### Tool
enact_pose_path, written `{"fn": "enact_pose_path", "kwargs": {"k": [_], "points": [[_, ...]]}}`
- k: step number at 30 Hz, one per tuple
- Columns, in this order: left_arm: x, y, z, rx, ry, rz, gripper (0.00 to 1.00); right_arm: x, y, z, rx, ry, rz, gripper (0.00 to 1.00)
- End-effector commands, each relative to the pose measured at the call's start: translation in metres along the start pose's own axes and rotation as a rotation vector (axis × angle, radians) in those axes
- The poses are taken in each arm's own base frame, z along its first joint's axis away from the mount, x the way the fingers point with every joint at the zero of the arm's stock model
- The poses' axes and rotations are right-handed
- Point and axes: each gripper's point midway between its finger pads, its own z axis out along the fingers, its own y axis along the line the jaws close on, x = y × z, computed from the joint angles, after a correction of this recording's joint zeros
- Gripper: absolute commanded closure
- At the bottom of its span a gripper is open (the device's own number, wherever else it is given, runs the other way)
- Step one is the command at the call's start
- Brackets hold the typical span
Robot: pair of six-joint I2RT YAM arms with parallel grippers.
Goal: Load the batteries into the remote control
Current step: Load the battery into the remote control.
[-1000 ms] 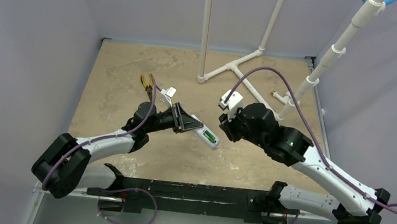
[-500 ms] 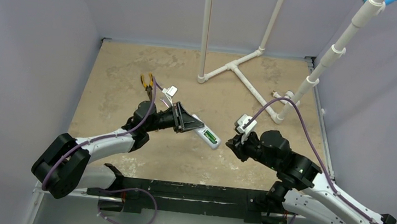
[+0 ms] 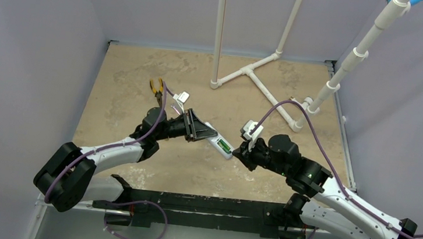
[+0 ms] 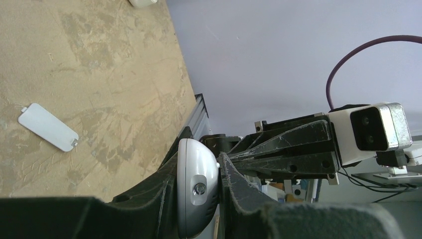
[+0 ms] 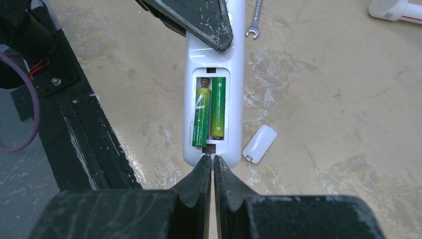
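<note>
My left gripper point(image 3: 199, 131) is shut on the white remote control point(image 3: 217, 142) and holds it with its back up; in the left wrist view the remote point(image 4: 196, 191) is squeezed between the fingers point(image 4: 234, 184). The battery compartment is open, and two green batteries point(image 5: 218, 107) lie side by side in it. The left battery point(image 5: 201, 118) reaches a little further toward me than the right one. My right gripper point(image 5: 209, 160) is shut and empty, with its tips at the remote's near end point(image 5: 211, 149), just below the compartment.
The white battery cover point(image 5: 259, 143) lies on the tan table right of the remote in the right wrist view, left of it in the left wrist view point(image 4: 48, 126). A silver wrench point(image 5: 255, 20) and yellow-handled pliers point(image 3: 156, 86) lie beyond. White pipes point(image 3: 249, 70) stand at the back. A black rail point(image 3: 201, 203) runs along the near edge.
My right arm has dropped lower, pulled back, then moved left, bringing its shut gripper to the remote's end. My left arm and the remote have not moved.
</note>
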Motion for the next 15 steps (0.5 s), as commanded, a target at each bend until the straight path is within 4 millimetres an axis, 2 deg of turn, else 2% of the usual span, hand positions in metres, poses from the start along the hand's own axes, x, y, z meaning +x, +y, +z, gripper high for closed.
{"fn": "enact_pose_path", "kwargs": {"k": [1,7,15], "points": [[-0.0111,-0.0366,0.0023,0.102,-0.02,0.054,1.0,-0.0243,0.0082,-0.0013,-0.041,-0.083,0.011,0.96],[-0.0104,-0.0338,0.0025,0.094,-0.018,0.049,1.0,-0.0245,0.0151,-0.0021,-0.079,-0.086,0.012,0.97],[-0.0109,-0.0351,0.0031,0.098,-0.018,0.052,1.0,-0.028,0.0147,-0.0026,-0.077,-0.099,0.012,0.98]]}}
